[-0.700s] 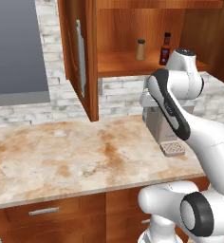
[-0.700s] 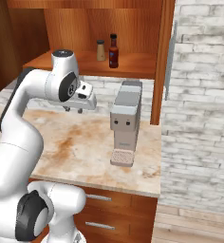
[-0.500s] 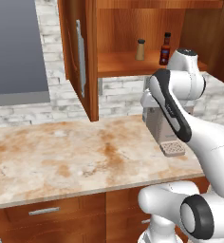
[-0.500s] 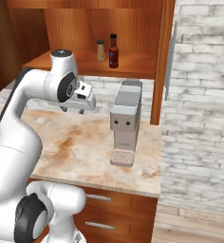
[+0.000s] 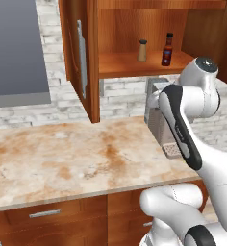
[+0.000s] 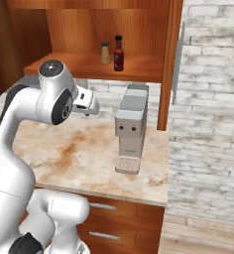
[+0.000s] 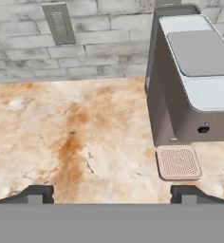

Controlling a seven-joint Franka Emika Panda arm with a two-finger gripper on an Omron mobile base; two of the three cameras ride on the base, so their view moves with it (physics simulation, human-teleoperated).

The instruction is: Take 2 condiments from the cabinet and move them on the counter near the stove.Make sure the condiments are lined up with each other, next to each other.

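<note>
- Progress looks to be near zero: both condiments stand on the wooden shelf of the open red-brown wall cabinet (image 5: 134,29), and neither has been picked up.
- Slim dark red sauce bottle with black cap (image 5: 168,50) stands upright towards the right of the shelf; short tan shaker with dark brown top (image 5: 142,50) stands just beside it on its left, apart from it. The right base view gives the same pair, bottle (image 6: 119,53) and shaker (image 6: 105,52).
- Two-finger gripper (image 7: 113,193) on the white arm hangs over the beige stone counter with rust-brown marbling (image 5: 62,153), looking down at the slab; its dark fingertips (image 7: 35,193) sit wide apart with nothing between them.
- From the right base view the gripper (image 6: 87,103) sits well below shelf level, to the left of a grey box-shaped coffee machine with a small drip tray (image 6: 131,129).
- Left to do, as I judge it: raise the hand to the shelf, grasp one condiment, set it on the counter near the stove, then repeat with the second and line the two up side by side.
- Black cooktop cannot be made out in these pictures, so the target spot is unclear.
- Risk I foresee: the two stand close, so reaching for one may knock the other.
</note>
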